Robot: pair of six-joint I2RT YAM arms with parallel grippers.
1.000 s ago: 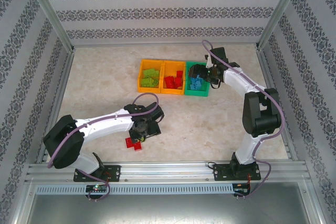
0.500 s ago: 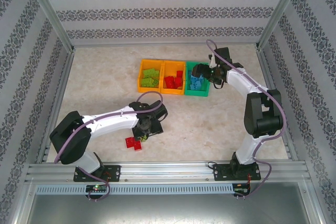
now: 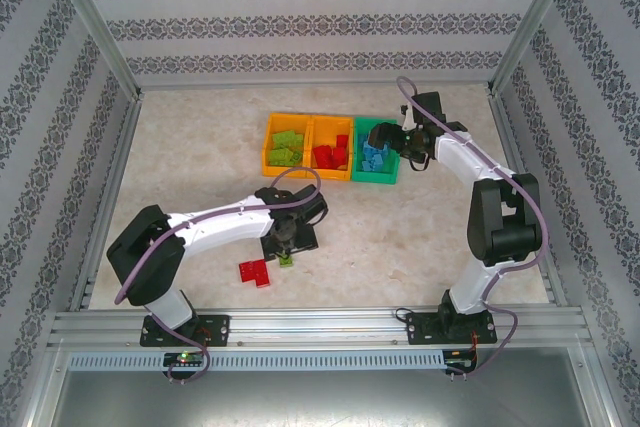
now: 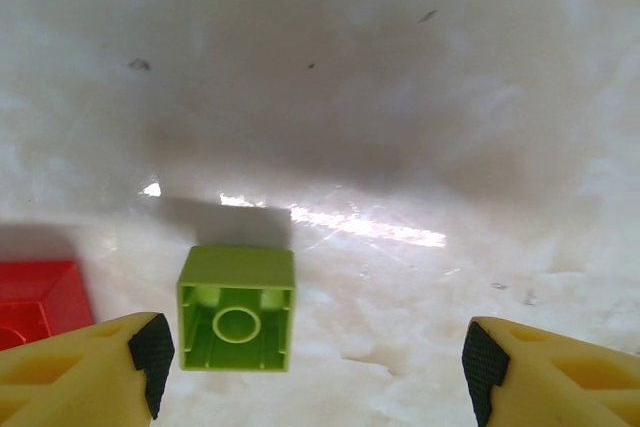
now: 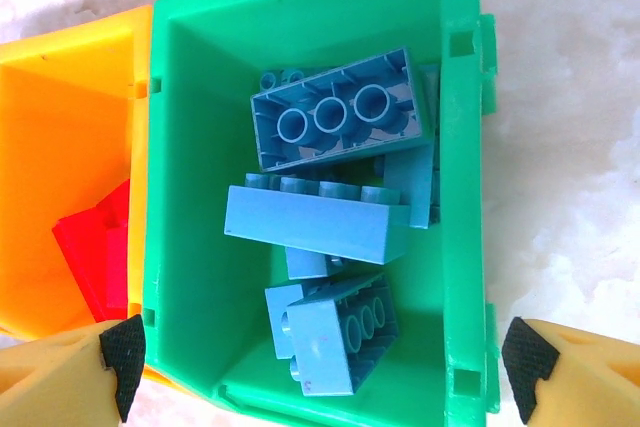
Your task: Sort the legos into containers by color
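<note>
left pincer [image 4: 315, 357] – open over lime brick [image 4: 237, 310] lying on worktop [image 4: 400, 97], red brick [image 4: 35, 297] near it | right pincer [image 5: 325, 362] – open above green bin [image 5: 185, 147] holding blue bricks [image 5: 320, 222], orange bin [image 5: 60, 147] touching its side

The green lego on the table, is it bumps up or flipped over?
Flipped over. In the left wrist view, the lime green lego shows its hollow underside, with one round tube inside, facing the camera instead of a bumpy top.

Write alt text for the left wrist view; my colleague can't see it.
A lime green brick lies hollow side up on the pale table, inside the open left gripper, close to the finger at the picture's left. The corner of a red brick sits at the left edge.
</note>
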